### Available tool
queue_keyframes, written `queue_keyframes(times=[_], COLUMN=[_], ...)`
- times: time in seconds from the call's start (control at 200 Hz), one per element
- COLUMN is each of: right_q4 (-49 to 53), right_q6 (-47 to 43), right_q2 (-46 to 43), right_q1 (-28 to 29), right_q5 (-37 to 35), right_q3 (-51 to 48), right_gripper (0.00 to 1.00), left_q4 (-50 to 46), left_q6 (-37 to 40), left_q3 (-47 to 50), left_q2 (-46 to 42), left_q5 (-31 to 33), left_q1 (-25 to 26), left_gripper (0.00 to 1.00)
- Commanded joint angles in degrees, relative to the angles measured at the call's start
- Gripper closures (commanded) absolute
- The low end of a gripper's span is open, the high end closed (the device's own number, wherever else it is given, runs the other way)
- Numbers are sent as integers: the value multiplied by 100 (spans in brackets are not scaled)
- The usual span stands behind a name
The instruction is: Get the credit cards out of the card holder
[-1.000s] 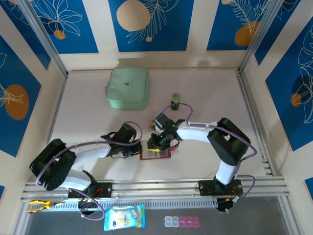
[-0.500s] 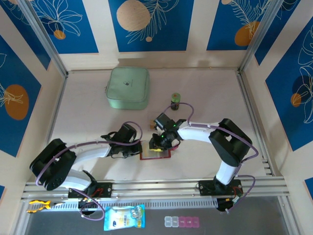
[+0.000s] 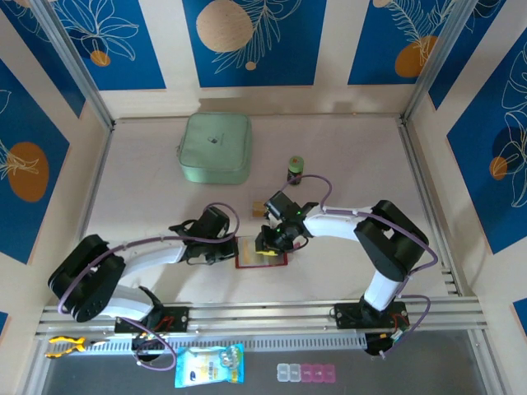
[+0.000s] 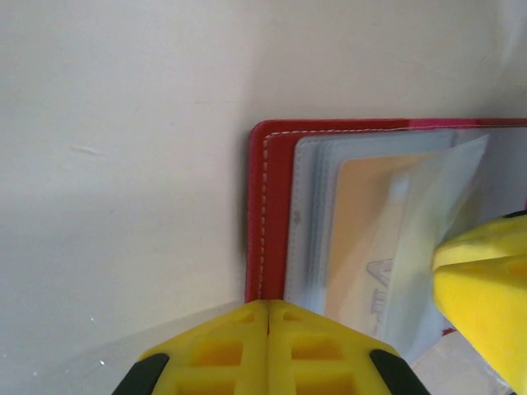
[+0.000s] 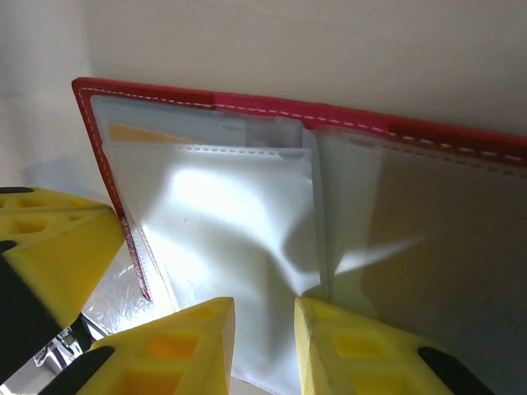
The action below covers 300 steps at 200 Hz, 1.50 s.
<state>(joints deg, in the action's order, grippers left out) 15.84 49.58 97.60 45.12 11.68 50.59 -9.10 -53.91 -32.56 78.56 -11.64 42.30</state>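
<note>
The red card holder [image 3: 262, 257] lies open on the table between the arms. My left gripper [image 3: 235, 249] is shut, its yellow tips [image 4: 269, 306] pressing down on the holder's red left edge [image 4: 268, 197]. An orange-tan credit card [image 4: 370, 222] sits inside a clear pocket, and its edge [image 5: 140, 132] peeks out in the right wrist view. My right gripper [image 3: 270, 243] is over the holder's middle, jaws apart [image 5: 263, 333], fingertips [image 5: 342, 329] resting on the creased clear pocket leaf [image 5: 239, 214]. A small tan card [image 3: 258, 209] lies on the table behind the right gripper.
A mint-green square case [image 3: 216, 146] lies at the back left. A small dark jar [image 3: 295, 169] stands behind the right arm. Below the rail are a plastic packet [image 3: 210, 364] and a pill box [image 3: 306, 372]. Walls enclose the table.
My right gripper has shifted slightly to the right and nearer over the holder, uncovering more of the tan card behind it. The left gripper has stayed in place.
</note>
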Motion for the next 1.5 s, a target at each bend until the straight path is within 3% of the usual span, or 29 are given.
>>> queue_keyframes(times=[0.0, 0.215, 0.57, 1.05, 1.496], right_q4=[-82, -294, -519, -698, -404], right_q6=[19, 84, 161, 249, 201], right_q2=[-109, -162, -211, -284, -916], right_q1=[-47, -141, -259, -338, -437], right_q5=[123, 262, 431, 607, 402], right_q3=[-158, -351, -537, -646, -727], right_gripper=[73, 74, 75, 75, 75], left_q4=[-234, 106, 752, 1112, 708], left_q6=[3, -178, -389, -593, -499], left_q3=[-257, -269, -361, -396, -652], left_q2=[-283, -502, 152, 580, 442], left_q5=[140, -9, -549, -706, -648], left_q1=[41, 47, 182, 319, 351], left_gripper=[96, 86, 75, 79, 81])
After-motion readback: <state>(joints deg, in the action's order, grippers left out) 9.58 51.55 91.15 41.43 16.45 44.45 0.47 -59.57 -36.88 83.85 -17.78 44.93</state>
